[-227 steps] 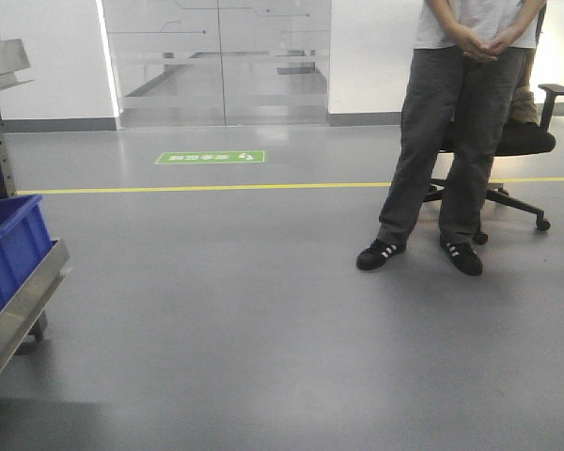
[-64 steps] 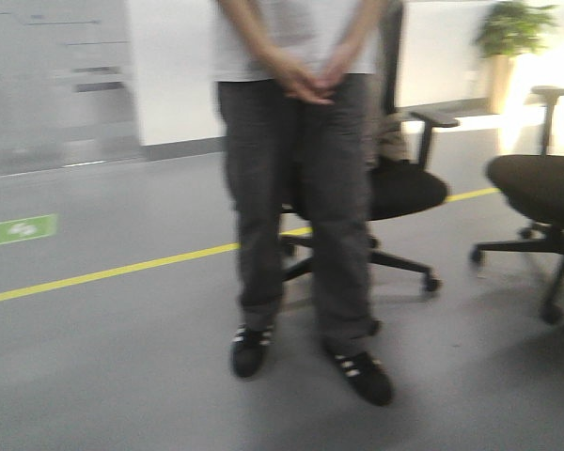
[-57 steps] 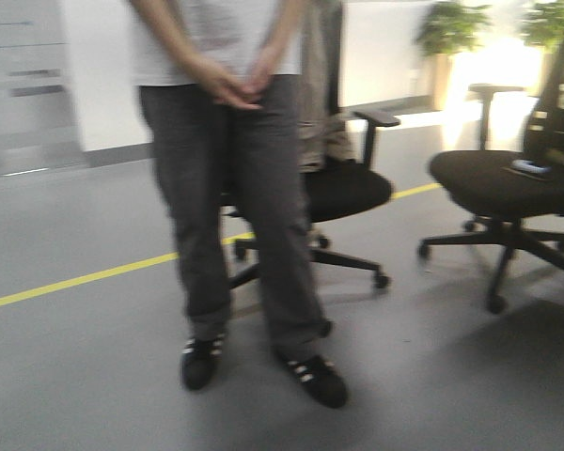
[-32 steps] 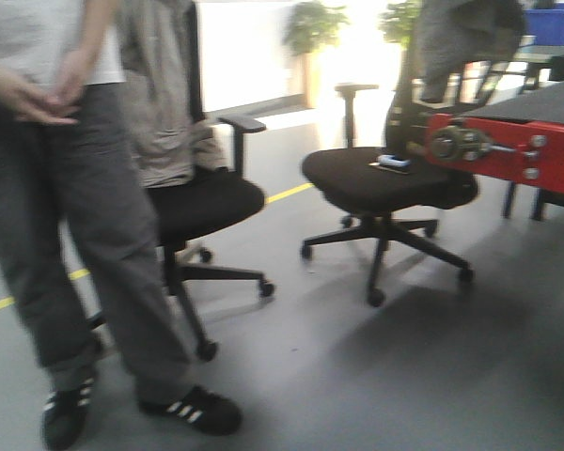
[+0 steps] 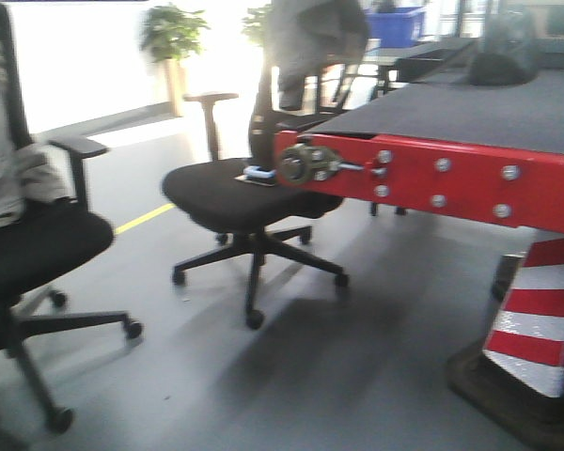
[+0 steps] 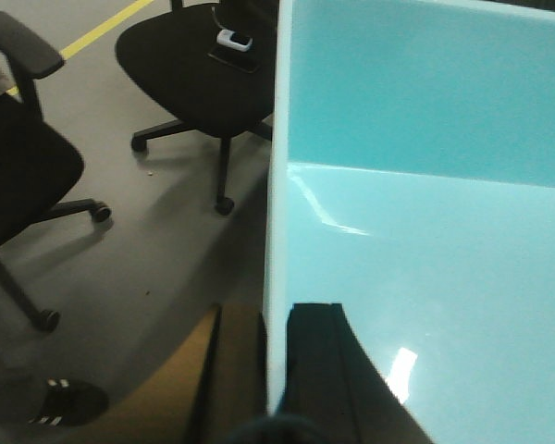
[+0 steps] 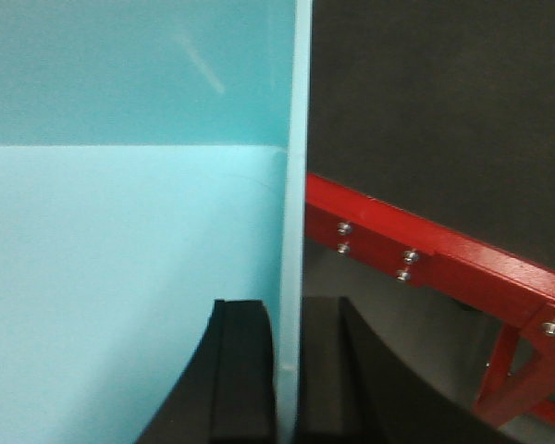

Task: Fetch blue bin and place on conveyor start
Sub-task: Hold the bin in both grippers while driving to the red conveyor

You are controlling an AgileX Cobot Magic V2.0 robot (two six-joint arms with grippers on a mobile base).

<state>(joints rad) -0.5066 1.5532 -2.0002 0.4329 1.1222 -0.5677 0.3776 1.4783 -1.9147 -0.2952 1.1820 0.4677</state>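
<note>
Blue bin (image 6: 425, 268), left wrist view: fills 3 o'clock; left gripper (image 6: 274, 365) at 6 o'clock pinches its wall, one finger on each side; chair (image 6: 194, 65) at 11 o'clock.
Right wrist view: right gripper (image 7: 291, 370) at 6 o'clock clamps the opposite wall; conveyor start (image 7: 425, 264) at 3 o'clock.
Front view: red conveyor frame at 3 o'clock; striped cone (image 5: 540, 319) at 5 o'clock.

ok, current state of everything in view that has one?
blue bin: held off the floor, clamped on two opposite walls, visible interior empty.
left gripper: jaws shut on the blue bin's wall.
right gripper: jaws shut on the blue bin's wall.
conveyor start: near belt bare, bin not on it yet.
office chair: unoccupied, small device on seat.
traffic cone: upright.
</note>
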